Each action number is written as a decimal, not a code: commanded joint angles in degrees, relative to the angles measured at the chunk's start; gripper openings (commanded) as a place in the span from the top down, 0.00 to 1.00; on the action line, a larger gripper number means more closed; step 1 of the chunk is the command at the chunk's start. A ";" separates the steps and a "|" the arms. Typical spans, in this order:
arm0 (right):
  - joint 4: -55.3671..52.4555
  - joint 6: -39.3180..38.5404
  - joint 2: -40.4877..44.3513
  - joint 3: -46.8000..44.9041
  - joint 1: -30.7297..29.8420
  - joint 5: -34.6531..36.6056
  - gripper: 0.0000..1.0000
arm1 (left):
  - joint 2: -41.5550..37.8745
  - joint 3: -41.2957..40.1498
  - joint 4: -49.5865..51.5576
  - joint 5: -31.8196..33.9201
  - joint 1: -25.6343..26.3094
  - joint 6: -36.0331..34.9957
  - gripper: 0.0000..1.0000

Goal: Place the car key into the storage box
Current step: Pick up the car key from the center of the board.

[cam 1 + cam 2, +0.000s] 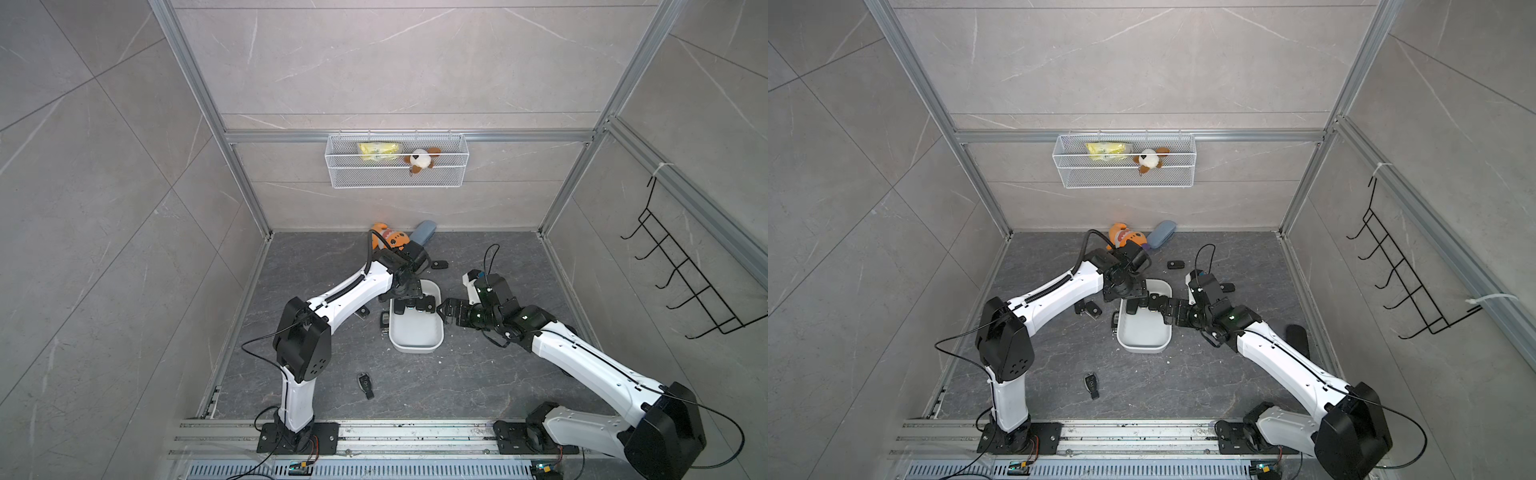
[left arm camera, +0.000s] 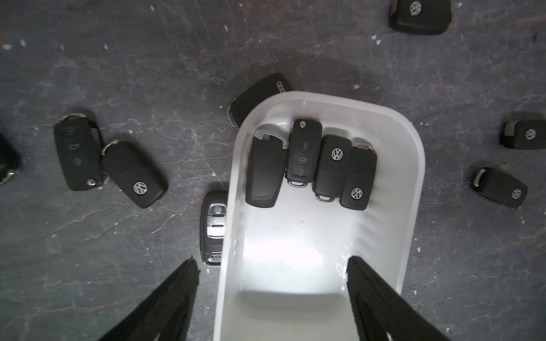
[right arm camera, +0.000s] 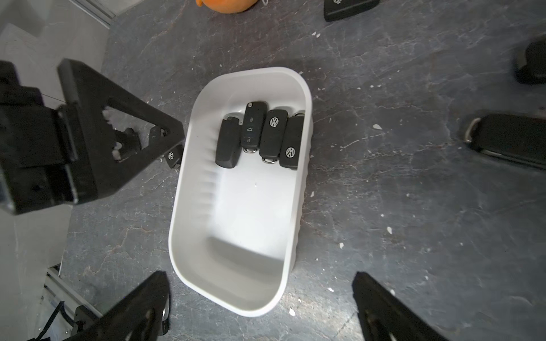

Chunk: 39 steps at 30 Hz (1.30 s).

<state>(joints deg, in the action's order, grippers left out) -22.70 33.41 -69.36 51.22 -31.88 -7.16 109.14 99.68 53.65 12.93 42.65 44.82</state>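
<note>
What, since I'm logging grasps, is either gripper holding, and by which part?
Nothing is held. The left gripper and the right gripper both stand open and empty near the storage box, where four car keys lie loose.

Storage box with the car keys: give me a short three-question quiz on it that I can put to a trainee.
1. How many car keys lie inside the storage box?
2. True or false: the left hand is shut on a key.
3. The keys in the box lie: A, stacked in a pile; B, side by side at one end; C, spread over its whole floor.
Key: 1, four. 2, false: it is open and empty. 3, B.
</note>
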 commanded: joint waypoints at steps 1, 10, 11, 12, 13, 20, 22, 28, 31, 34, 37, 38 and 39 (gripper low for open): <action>3.30 0.15 -1.18 1.70 -0.91 -2.65 0.00 | -4.19 -1.90 1.15 2.07 -1.40 -1.25 0.00; 5.80 0.50 -6.55 5.36 -7.31 -1.48 0.01 | -10.31 -12.46 -0.41 1.20 -7.85 0.77 0.00; 6.07 0.65 -7.32 6.00 -8.09 -1.29 0.00 | -10.81 -13.94 -0.88 0.84 -8.99 1.34 0.00; 6.40 0.84 -8.06 6.34 -8.70 -1.20 0.00 | -11.30 -15.14 -1.59 0.40 -10.02 1.85 0.00; 6.59 0.98 -8.63 6.85 -9.22 -1.17 0.00 | -11.58 -16.09 -2.07 -0.01 -10.94 2.21 0.00; 6.87 0.98 -12.68 10.57 -12.53 -0.07 0.00 | -10.43 -19.39 -4.59 -1.06 -15.02 4.67 0.09; 6.87 0.98 -13.53 11.32 -13.16 0.27 0.00 | -8.89 -19.34 -4.60 -1.04 -15.62 5.42 0.14; 6.18 0.81 -14.29 12.48 -14.09 1.27 0.00 | -4.27 -19.45 -7.66 -3.30 -17.11 6.60 0.25; 5.82 0.67 -14.24 12.59 -14.18 1.71 0.00 | -1.33 -18.25 -8.11 -3.07 -17.37 6.78 0.27; 5.55 0.54 -14.22 12.59 -14.18 2.18 0.00 | 1.65 -17.14 -8.53 -3.00 -17.51 6.64 0.28; 5.17 0.35 -14.22 12.67 -14.18 2.77 0.00 | 3.98 -16.55 -9.08 -3.47 -17.86 6.29 0.29; 4.99 0.20 -14.22 12.74 -14.18 3.05 0.01 | 4.56 -16.46 -9.32 -3.66 -17.96 6.25 0.30; 4.82 0.05 -14.23 12.84 -14.18 3.20 0.00 | 5.03 -16.54 -9.51 -3.74 -17.99 6.16 0.30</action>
<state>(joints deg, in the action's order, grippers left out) -16.56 33.82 -82.94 62.02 -45.76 -5.56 113.19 80.99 44.66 9.91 25.15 50.54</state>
